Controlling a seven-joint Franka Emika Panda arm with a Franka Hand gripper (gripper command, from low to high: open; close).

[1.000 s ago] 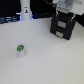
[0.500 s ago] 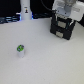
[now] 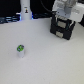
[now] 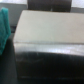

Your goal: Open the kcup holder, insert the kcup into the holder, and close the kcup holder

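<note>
From the exterior view I see the kcup [image 3: 20, 49] standing upright on the pale desk [image 3: 47, 62], toward the exterior view's left and well apart from everything else, its green top facing up. The kcup holder [image 3: 63, 28], a black boxy unit, sits at the far side of the desk on the exterior view's right. My arm is above and just at the top of it, and the hand [image 3: 63, 14] is right over the holder's upper edge; the picture is too blurred for me to say whether it touches. I cannot tell if the fingers are apart or together, since neither view shows them clearly. A tall white bottle-shaped object [image 3: 25, 10] stands at the back on the exterior view's left, well away from the holder.

In the wrist view the holder's pale flat top [image 4: 47, 27] fills most of the picture, with its dark glossy front face [image 4: 47, 60] beside it and a teal shape [image 4: 4, 27] at one edge
</note>
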